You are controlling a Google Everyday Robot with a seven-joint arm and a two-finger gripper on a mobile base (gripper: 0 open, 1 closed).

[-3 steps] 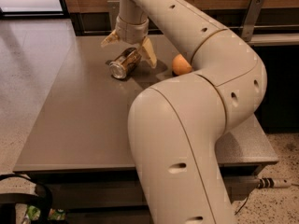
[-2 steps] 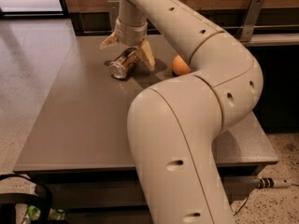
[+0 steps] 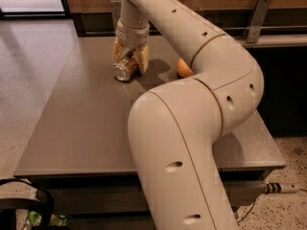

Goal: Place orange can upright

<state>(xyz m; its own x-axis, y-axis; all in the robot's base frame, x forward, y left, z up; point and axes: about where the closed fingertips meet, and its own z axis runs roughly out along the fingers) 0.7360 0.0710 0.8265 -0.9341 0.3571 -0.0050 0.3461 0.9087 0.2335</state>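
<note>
The orange can (image 3: 123, 70) lies on its side at the far part of the grey table (image 3: 81, 123), its silver end facing me. My gripper (image 3: 129, 60) comes down on it from above. Its two tan fingers (image 3: 142, 59) sit on either side of the can's body, not yet shut on it. The can rests on the table top. The big cream arm fills the middle and right of the view and hides part of the table.
A round orange fruit (image 3: 183, 68) sits on the table just right of the gripper, half hidden by the arm. A wooden wall with metal brackets (image 3: 256, 13) runs behind the table. Tiled floor lies to the left, and a cable (image 3: 276, 188) lies at the lower right.
The fingers were spread wide over the can before. They have drawn in and are still closing on it. The can has stayed lying in the same place.
</note>
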